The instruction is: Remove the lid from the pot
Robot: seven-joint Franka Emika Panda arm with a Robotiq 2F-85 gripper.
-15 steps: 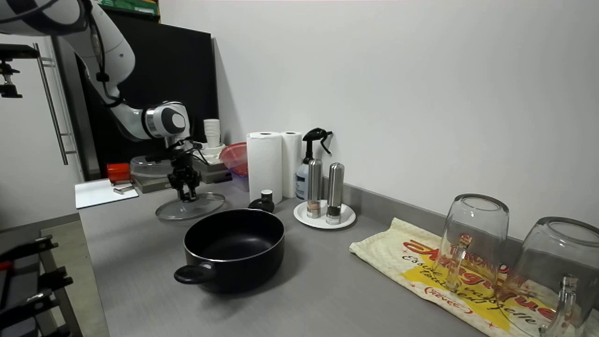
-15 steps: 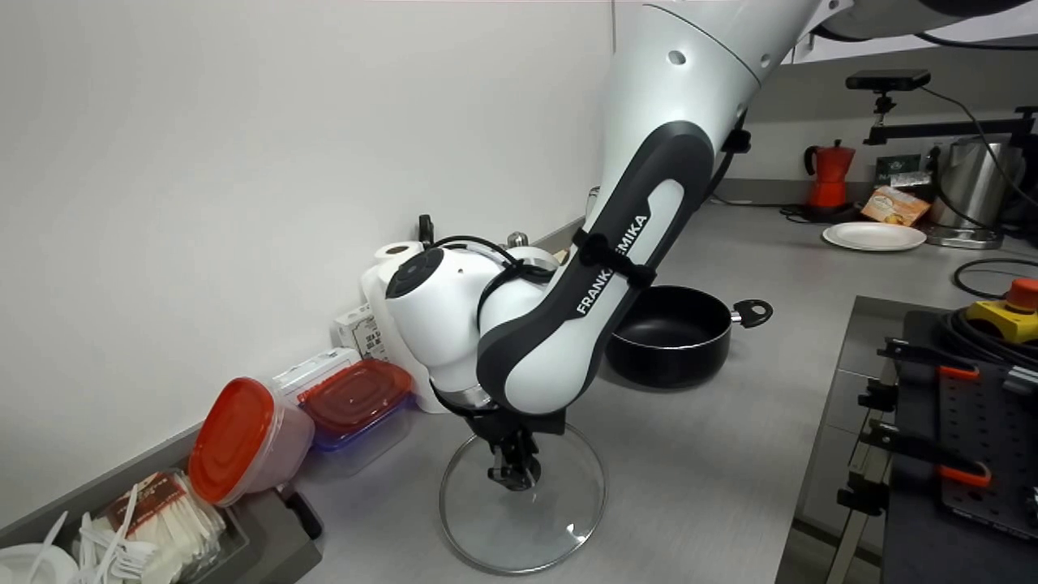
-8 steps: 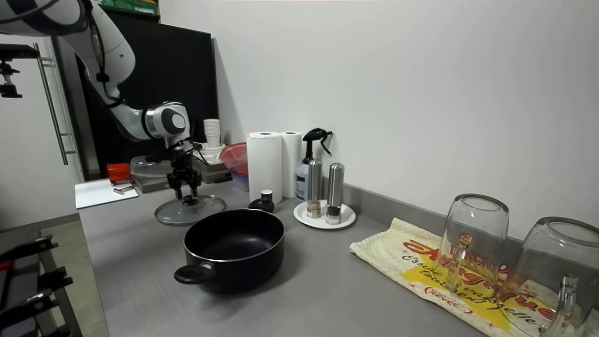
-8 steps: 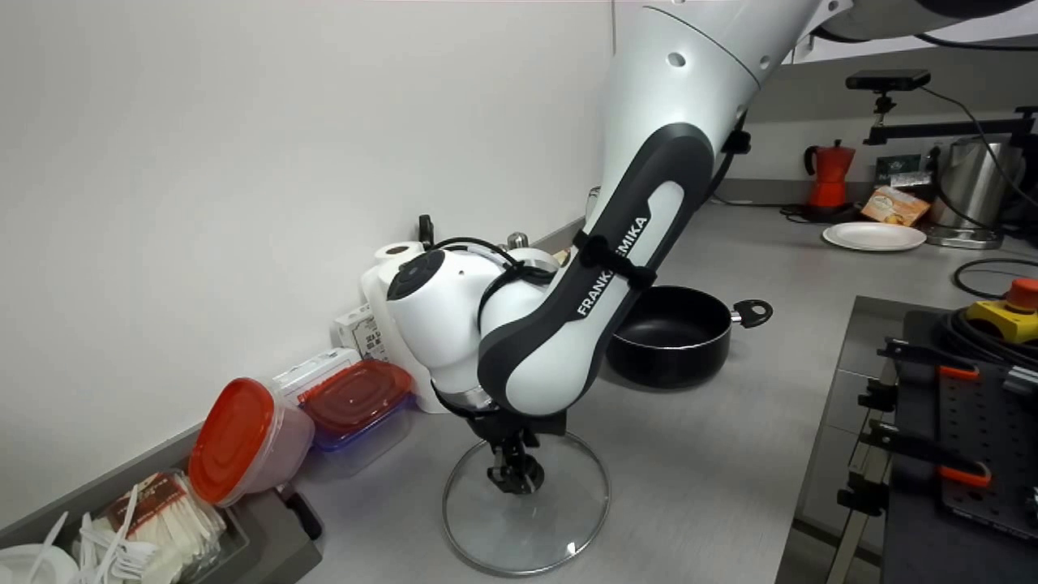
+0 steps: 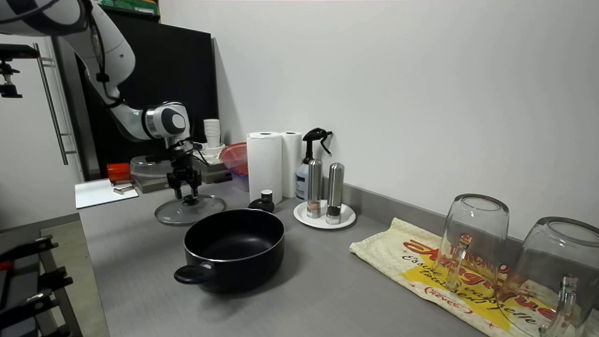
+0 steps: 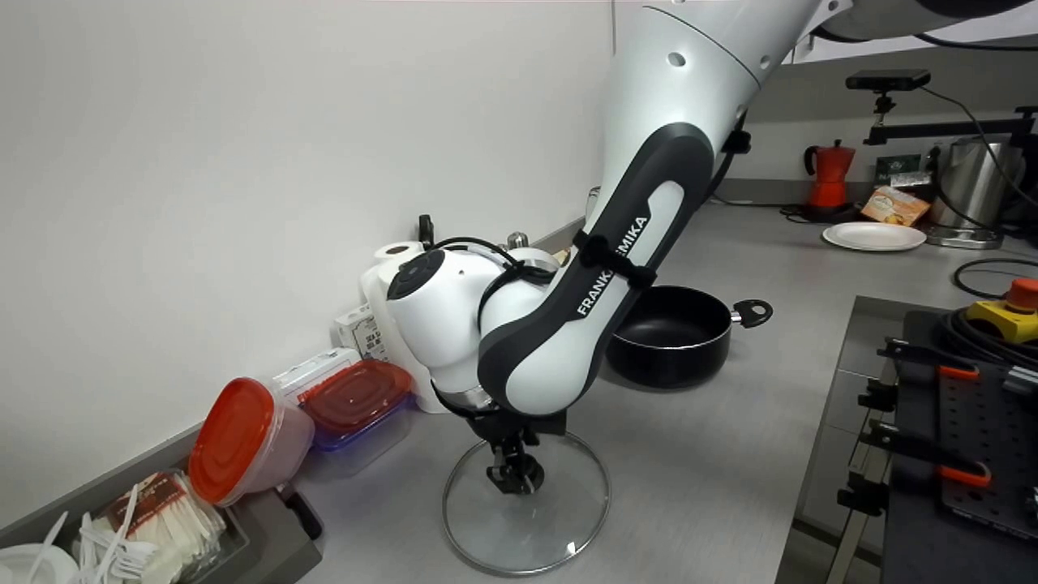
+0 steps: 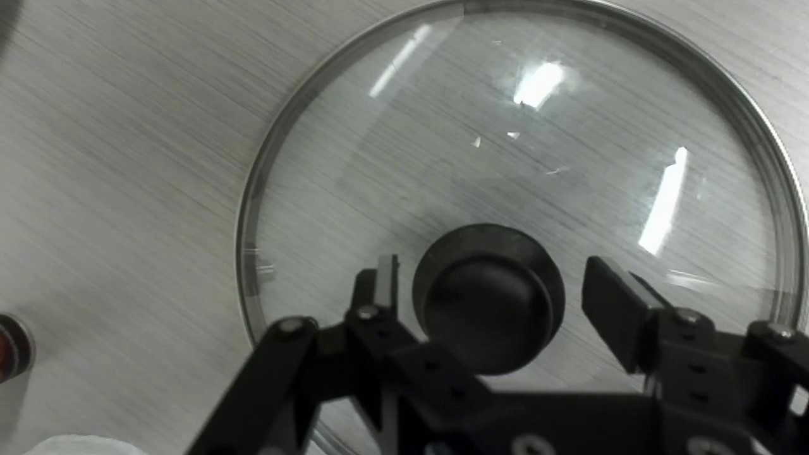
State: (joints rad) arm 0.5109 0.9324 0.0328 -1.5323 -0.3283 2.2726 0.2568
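The lid is clear glass with a metal rim and a black knob; it lies on the counter, apart from the pot. In the wrist view, my gripper is open around the knob, with a visible gap between each of its fingers and the knob. Both exterior views show the gripper pointing down over the lid. The black pot stands uncovered on the counter, its dark inside showing. In an exterior view the arm hides part of the pot.
Paper towel rolls stand along the wall, near a white plate with two metal mills. Red-lidded containers and a grey tray with cutlery sit near the lid. Upturned glass mugs rest on a cloth.
My fingers have spread apart and let go of the lid's knob. The lid has shifted very slightly and settled on the counter. The arm has barely moved.
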